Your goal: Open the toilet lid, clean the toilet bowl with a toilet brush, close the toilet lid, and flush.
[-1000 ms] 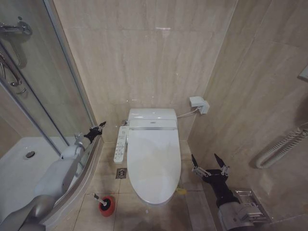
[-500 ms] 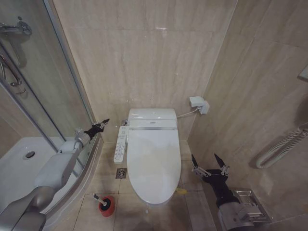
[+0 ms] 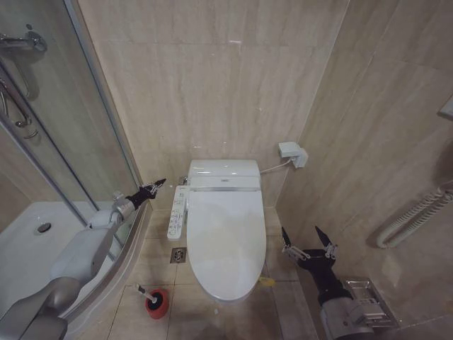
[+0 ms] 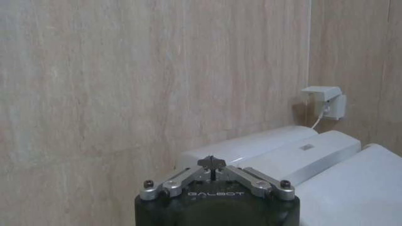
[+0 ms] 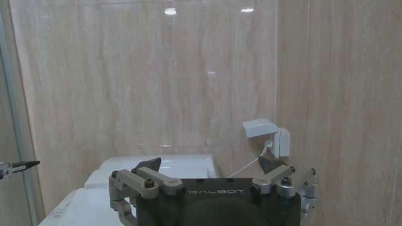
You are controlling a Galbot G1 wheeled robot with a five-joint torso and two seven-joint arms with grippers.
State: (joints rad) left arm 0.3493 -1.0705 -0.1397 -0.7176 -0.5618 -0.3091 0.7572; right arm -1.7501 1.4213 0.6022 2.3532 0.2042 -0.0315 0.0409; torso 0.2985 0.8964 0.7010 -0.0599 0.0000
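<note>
Beige marble-look wall tiles (image 3: 212, 85) behind and to the right. At ten o'clock, a curved glass shower screen (image 3: 64, 127) with chrome fittings (image 3: 21, 106) and a white shower tray (image 3: 28, 241) with a round drain (image 3: 44, 227) below. At one o'clock, a white wall socket box (image 3: 294, 154) with a thin cable (image 3: 272, 167) running off it. At seven o'clock, a small round red cup (image 3: 157, 303) on the floor tiles (image 3: 159, 248); beside it, toward the centre, a square floor drain (image 3: 178, 255). At three o'clock, a coiled pale hose (image 3: 414, 216).

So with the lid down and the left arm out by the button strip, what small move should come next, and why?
Probably ease the left gripper, shut, toward the button strip: the toilet lid is closed and the toilet brush sits in its red cup. The right gripper hangs open beside the bowl.
</note>
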